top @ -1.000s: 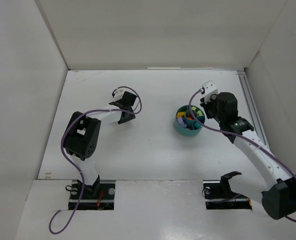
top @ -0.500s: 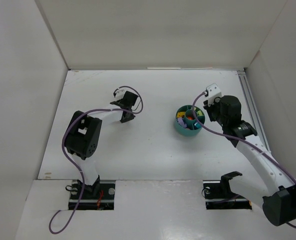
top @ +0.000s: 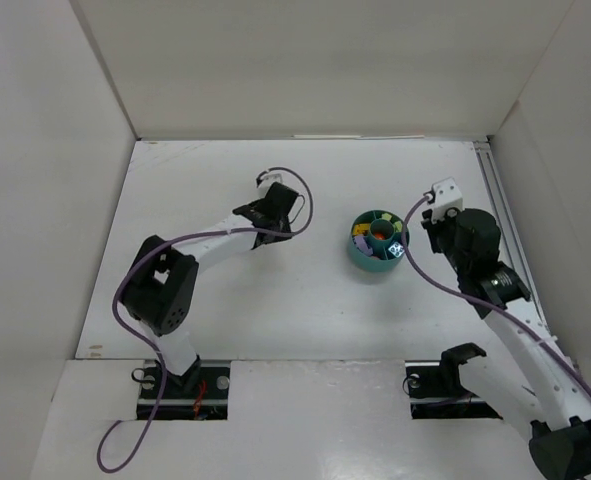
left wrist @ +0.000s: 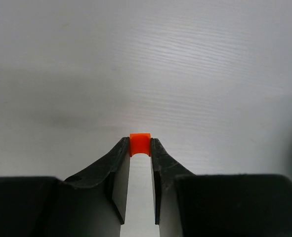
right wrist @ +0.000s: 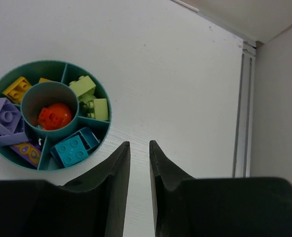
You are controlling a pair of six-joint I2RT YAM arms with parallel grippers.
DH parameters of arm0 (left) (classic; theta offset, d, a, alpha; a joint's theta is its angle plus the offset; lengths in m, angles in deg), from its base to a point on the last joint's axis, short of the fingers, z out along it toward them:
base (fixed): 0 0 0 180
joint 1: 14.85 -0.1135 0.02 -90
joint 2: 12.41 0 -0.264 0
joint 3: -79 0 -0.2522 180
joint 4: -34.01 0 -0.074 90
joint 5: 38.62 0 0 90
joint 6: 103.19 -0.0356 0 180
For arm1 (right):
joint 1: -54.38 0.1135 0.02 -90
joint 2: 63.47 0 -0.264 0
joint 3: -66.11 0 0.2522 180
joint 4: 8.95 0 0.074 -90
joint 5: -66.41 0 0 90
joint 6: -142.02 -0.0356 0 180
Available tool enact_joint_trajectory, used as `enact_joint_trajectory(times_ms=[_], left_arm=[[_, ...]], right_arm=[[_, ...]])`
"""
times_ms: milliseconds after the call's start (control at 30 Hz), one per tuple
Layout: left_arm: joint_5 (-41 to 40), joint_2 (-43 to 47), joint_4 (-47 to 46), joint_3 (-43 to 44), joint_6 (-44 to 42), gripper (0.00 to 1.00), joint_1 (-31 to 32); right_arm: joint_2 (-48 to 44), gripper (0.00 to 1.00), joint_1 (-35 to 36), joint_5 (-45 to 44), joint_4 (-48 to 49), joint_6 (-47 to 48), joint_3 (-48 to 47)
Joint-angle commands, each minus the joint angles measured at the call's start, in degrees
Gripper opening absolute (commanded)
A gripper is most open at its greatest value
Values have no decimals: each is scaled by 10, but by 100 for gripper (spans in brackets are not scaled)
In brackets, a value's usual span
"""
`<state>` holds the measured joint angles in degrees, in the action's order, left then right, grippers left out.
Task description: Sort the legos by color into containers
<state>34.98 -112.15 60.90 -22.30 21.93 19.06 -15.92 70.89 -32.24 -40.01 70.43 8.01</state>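
light: bright, diffuse | shadows: faint, soft | whites: washed out | focus: sharp

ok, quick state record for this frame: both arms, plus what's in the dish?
left fingers: shut on orange brick
right fingers: slightly apart, empty, near dish
dish: teal, round, divided
centre tube: round orange piece
compartments: yellow brick, pale green bricks, blue brick, purple bricks, each colour separate

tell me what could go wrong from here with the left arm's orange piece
The left gripper pinches the orange brick only at its very tips, so it may slip out on the way. Orange seems to go in the narrow central tube of the dish; a slightly off drop could land among the green bricks or blue bricks.
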Motion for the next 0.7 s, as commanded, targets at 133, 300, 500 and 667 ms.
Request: enact_joint_trajectory(times_ms=[133, 300, 500, 667], left_arm=[[119, 70, -120, 96, -83, 7, 91], [125, 18, -140, 183, -118, 10, 141], [156, -81, -108, 293, -130, 10, 174], [151, -118, -85, 343, -136, 10, 204]], right_arm=[[-130, 31, -14, -172, -25, -88, 42], [-237, 36, -19, -207, -41, -116, 74], [-305, 41, -19, -247, -53, -128, 94], [-324, 46, -19, -259, -59, -139, 94]])
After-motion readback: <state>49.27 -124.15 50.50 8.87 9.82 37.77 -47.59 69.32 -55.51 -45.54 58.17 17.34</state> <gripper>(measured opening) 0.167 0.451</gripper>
